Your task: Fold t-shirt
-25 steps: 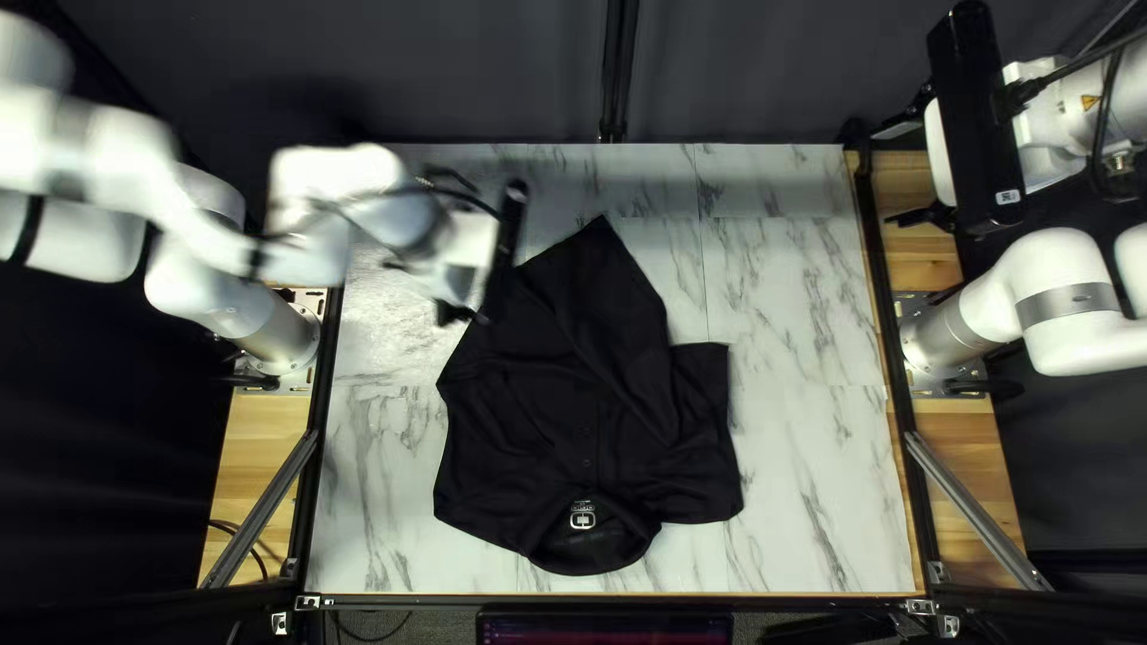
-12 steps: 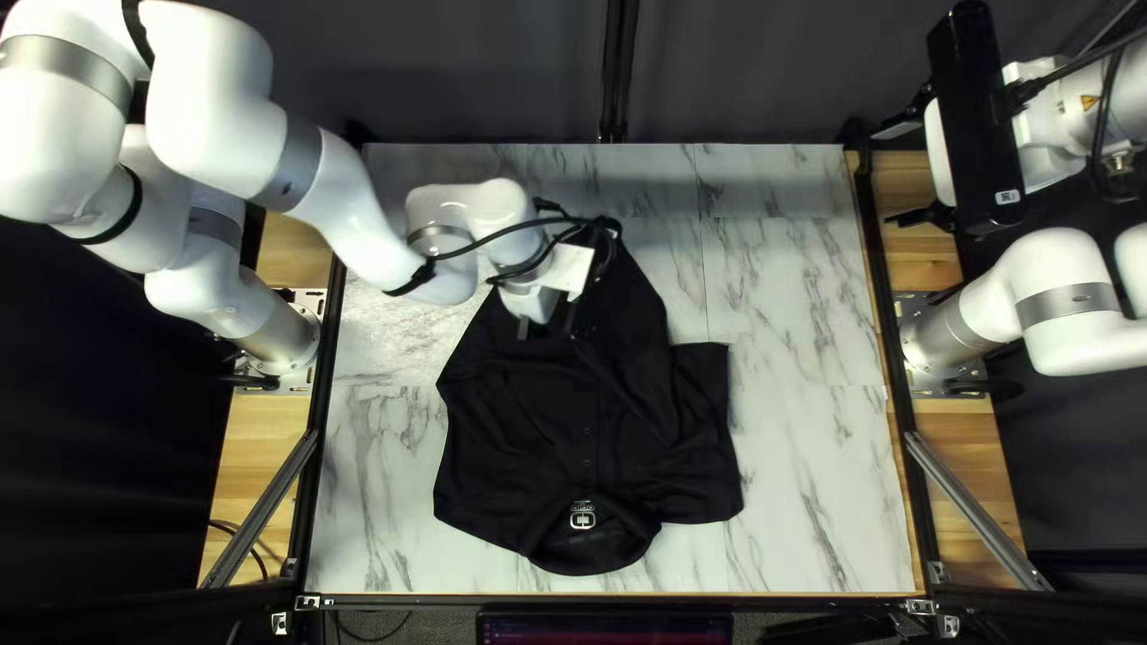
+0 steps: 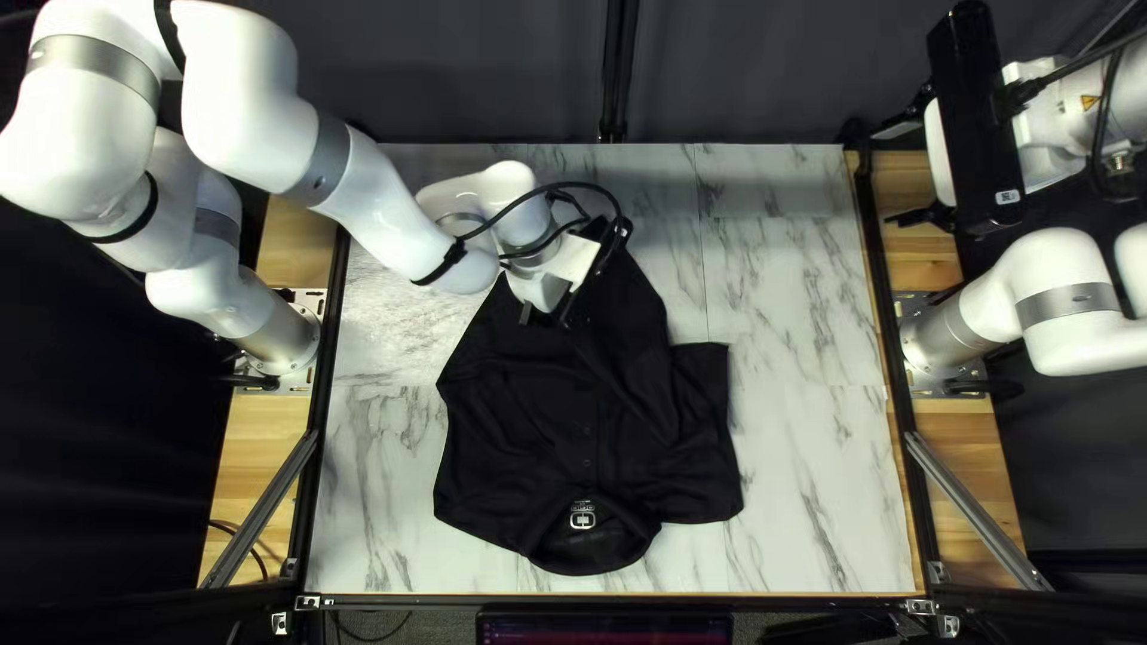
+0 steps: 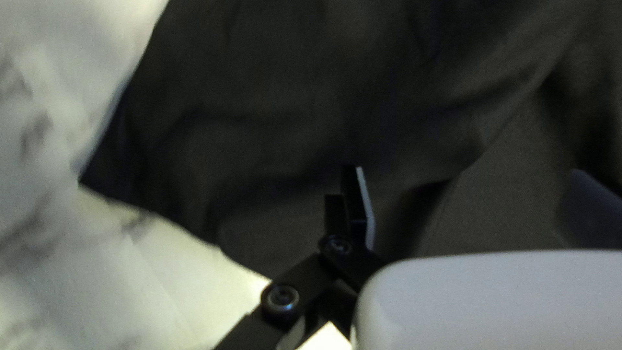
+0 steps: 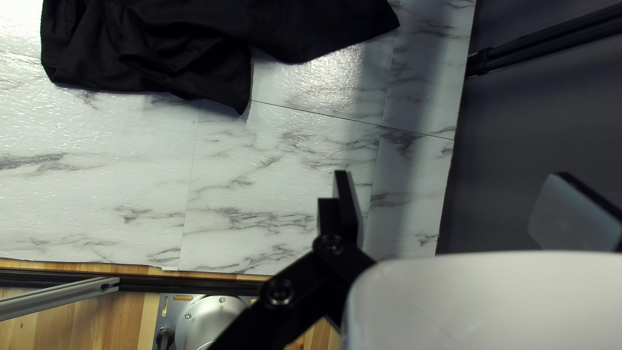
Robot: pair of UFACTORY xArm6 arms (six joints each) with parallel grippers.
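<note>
Across the middle of the marble-patterned tabletop (image 3: 813,478), partly beneath the left gripper (image 3: 545,318): a black t-shirt (image 3: 514,442), spread with soft creases. Lies with the collar (image 3: 592,556) toward the near edge and rises to a pointed corner toward the far edge, with a small row of buttons (image 3: 586,430) down from the neck. At the right of the top left view, spreads into a squared-off flap (image 3: 705,382).

Over the far half of the fabric, reaching in from the left arm (image 3: 382,227) with a looped black cable (image 3: 586,188) at the wrist; released, with fingers (image 4: 353,201) standing wide apart and grasping none of the cloth. Impossible to tell whether touching the fabric below.

Beside the tabletop's right edge, well apart from the t-shirt, on the right arm (image 3: 1063,299): the right gripper (image 3: 890,173), also released, with parted fingers (image 5: 346,207) and nothing between. In the right wrist view, seen ahead across pale tabletop, the garment's rumpled side. Beyond the far edge, a dark curtain (image 3: 478,72).
</note>
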